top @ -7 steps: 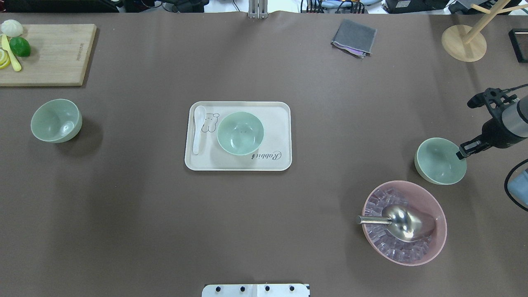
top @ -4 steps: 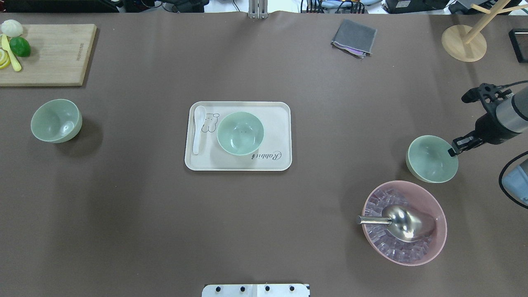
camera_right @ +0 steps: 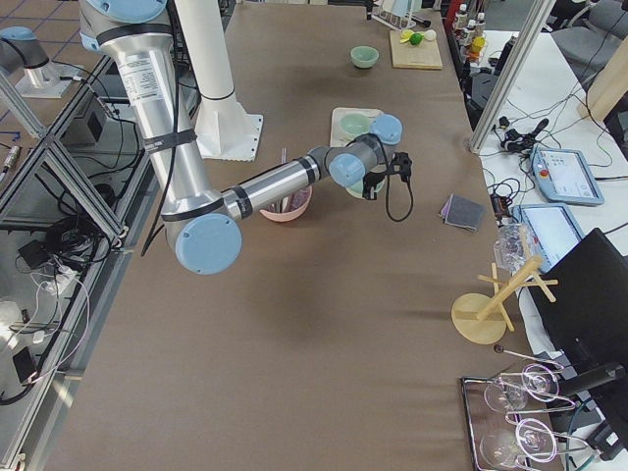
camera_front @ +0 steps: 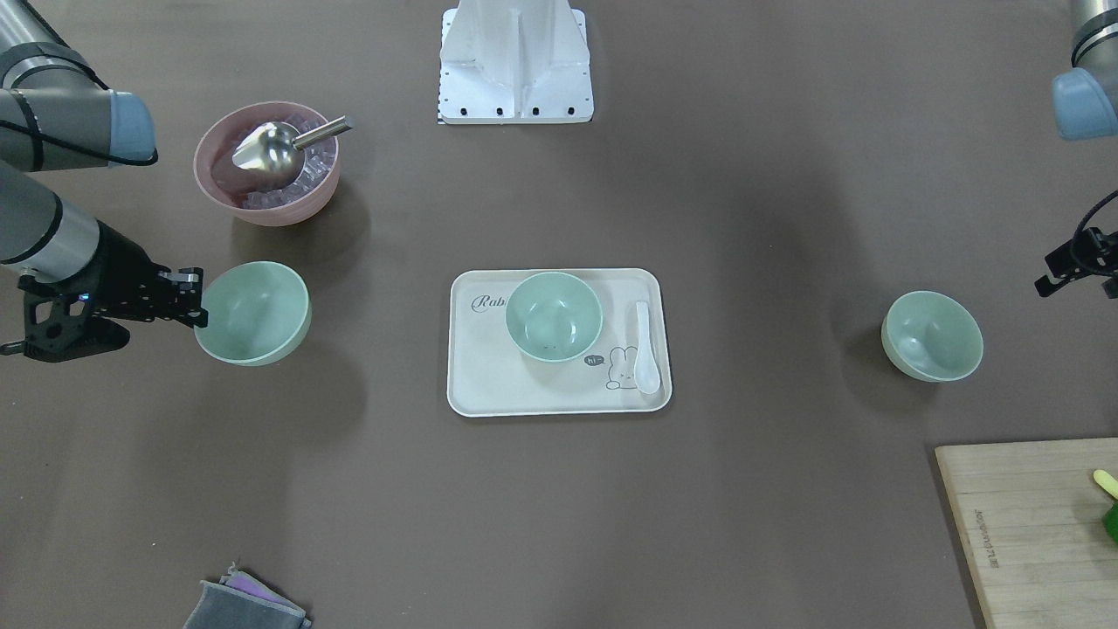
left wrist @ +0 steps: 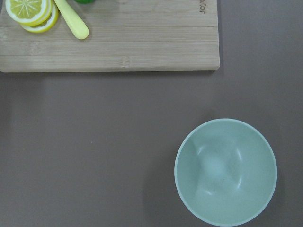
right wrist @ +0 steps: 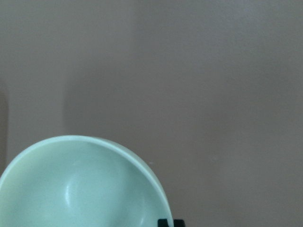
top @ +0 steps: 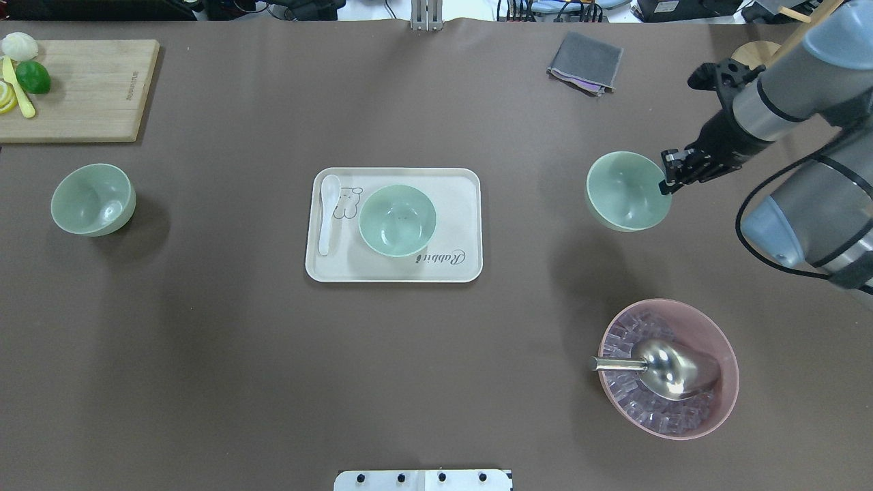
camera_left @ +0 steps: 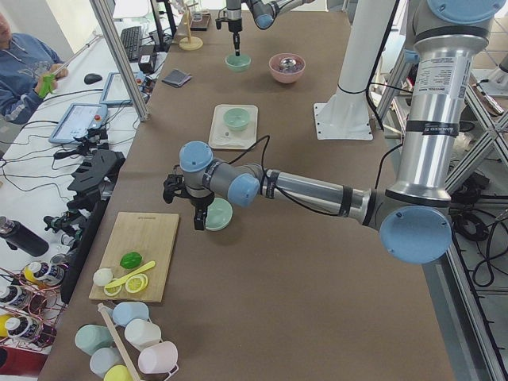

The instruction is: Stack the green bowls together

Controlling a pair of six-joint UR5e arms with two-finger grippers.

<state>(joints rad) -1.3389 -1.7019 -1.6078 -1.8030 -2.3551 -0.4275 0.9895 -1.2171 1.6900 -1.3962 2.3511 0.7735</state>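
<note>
I am looking down on a wide table (top: 204, 354) covered in matte grey-brown sheeting. It is standing in a lab room, and a person in a blue top (camera_left: 22, 63) is sitting beside it at the upper left of the left-side view.

I am counting three small round pale mint-green matte bowls. The first green bowl (top: 624, 191) is hanging clear of the table at the right of the overhead view, casting its shadow lower down. The right arm (top: 771, 109) is reaching in from the upper right, and the right arm's jaws are pinching closed on that bowl's rim. The second green bowl (top: 397, 219) is sitting on the one cream rectangular tray (top: 458, 198) at centre, beside one white spoon (top: 328, 215). The third green bowl (top: 92, 199) is resting on the table at far left. The left arm (camera_left: 302, 189) is hanging close by it; the left arm's jaws are wide open.

I am also counting one larger pink bowl (top: 724, 399) of clear cubes with one metal scoop (top: 672, 368) at lower right, one wooden cutting board (top: 89, 95) at upper left, and one folded grey cloth (top: 585, 61) at the top.
</note>
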